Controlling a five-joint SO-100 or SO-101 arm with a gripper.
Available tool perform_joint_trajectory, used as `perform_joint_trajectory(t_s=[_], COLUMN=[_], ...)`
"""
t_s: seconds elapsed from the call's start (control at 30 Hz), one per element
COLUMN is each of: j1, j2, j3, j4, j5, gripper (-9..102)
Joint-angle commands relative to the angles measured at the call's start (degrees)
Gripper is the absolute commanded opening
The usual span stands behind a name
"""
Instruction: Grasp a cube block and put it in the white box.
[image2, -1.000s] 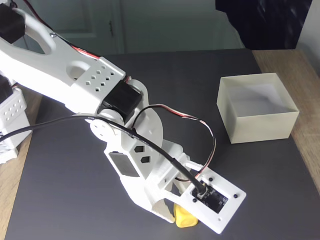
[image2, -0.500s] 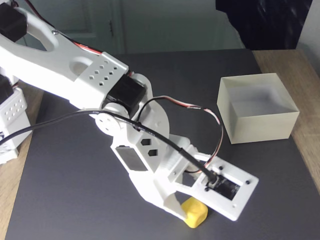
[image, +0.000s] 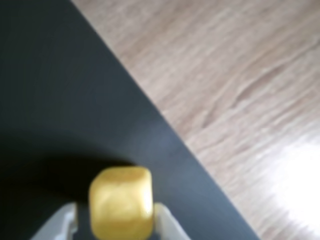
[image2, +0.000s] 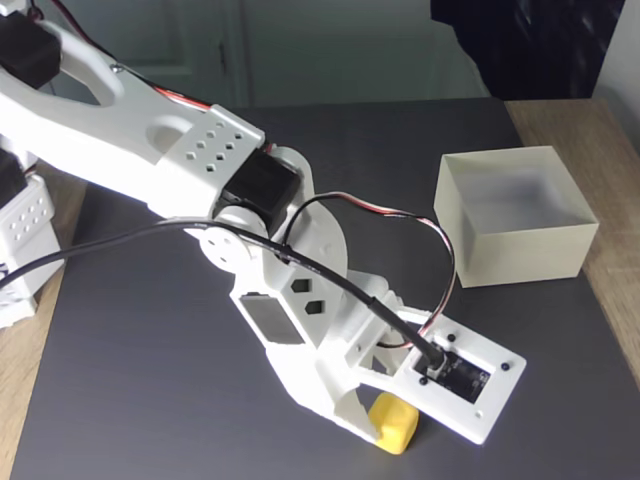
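Fingers of the white printed gripper (image: 120, 222) are now around the small yellow rounded cube (image2: 393, 423) and nudging it rightward across the dark mat (image2: 150, 390), short of the distant cream-white open box (image2: 515, 216)

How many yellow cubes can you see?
1. The yellow cube sits between the gripper fingers, near the front edge of the dark mat. Another could hide under the arm.

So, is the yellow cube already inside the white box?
No, the yellow cube sits at the gripper, apart from the white box.
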Motion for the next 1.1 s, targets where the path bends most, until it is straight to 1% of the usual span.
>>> perform_joint_trajectory(t_s=[0.0,0.57,0.73,1.07], j1=[-0.1,-0.3,-1.4,-3.0], j2=[0.4,-1.3,-1.4,-1.1], j3=[-2.1,-2.4,-2.5,-2.7], j4=[0.2,-1.1,-1.1,-0.4], j5=[0.4,0.9,0.4,1.2], gripper=[20,14,0,0])
